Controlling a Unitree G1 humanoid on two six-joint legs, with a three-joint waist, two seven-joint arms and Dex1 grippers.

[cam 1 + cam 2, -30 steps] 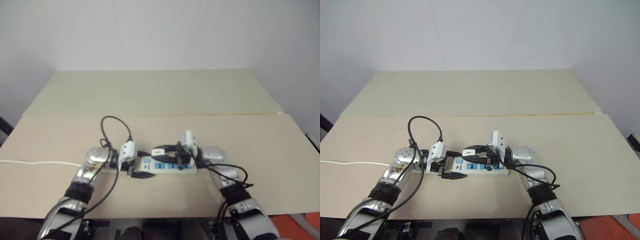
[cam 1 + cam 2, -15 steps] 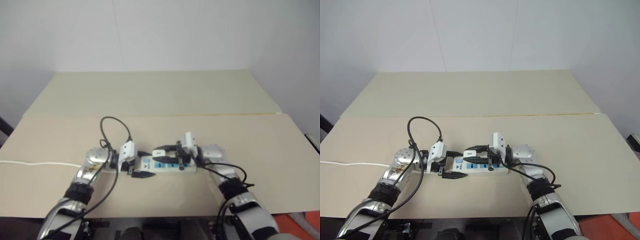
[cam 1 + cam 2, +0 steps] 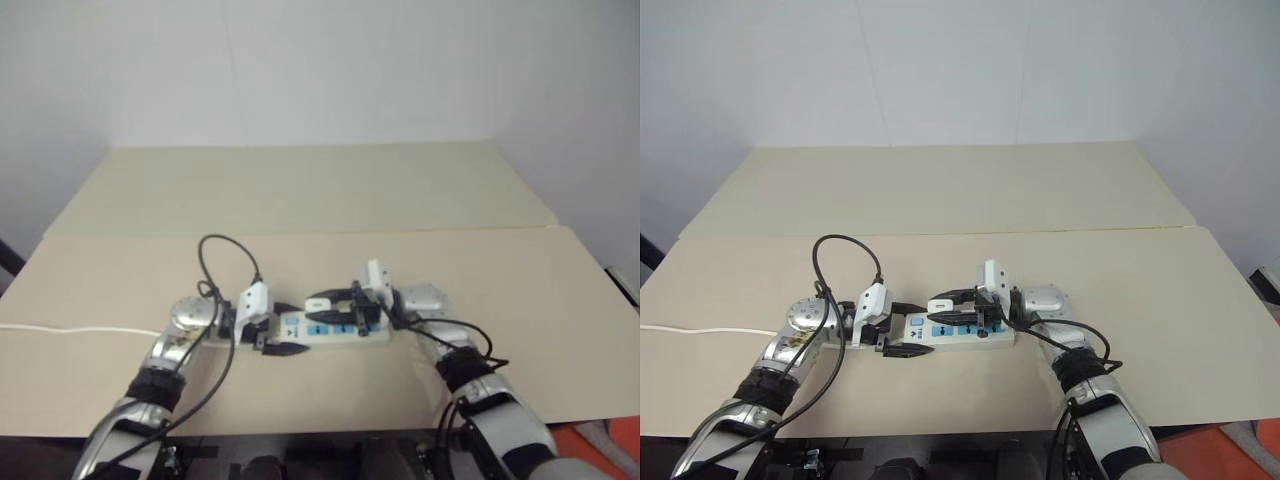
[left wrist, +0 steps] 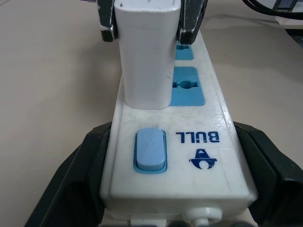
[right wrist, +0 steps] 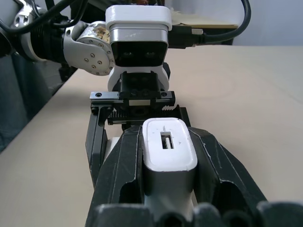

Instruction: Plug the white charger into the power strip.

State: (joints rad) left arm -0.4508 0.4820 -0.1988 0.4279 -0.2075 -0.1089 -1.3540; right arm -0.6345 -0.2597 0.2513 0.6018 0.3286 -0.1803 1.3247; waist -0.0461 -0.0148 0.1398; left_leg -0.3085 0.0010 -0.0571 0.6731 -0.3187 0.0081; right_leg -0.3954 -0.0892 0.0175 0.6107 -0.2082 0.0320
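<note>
Low in the frame, just left of centre, the power strip lies flat on the beige tabletop. The left pincer clasps its left end. The right pincer holds the white charger closed-fingered over the strip. A white cord runs toward the left edge.
</note>
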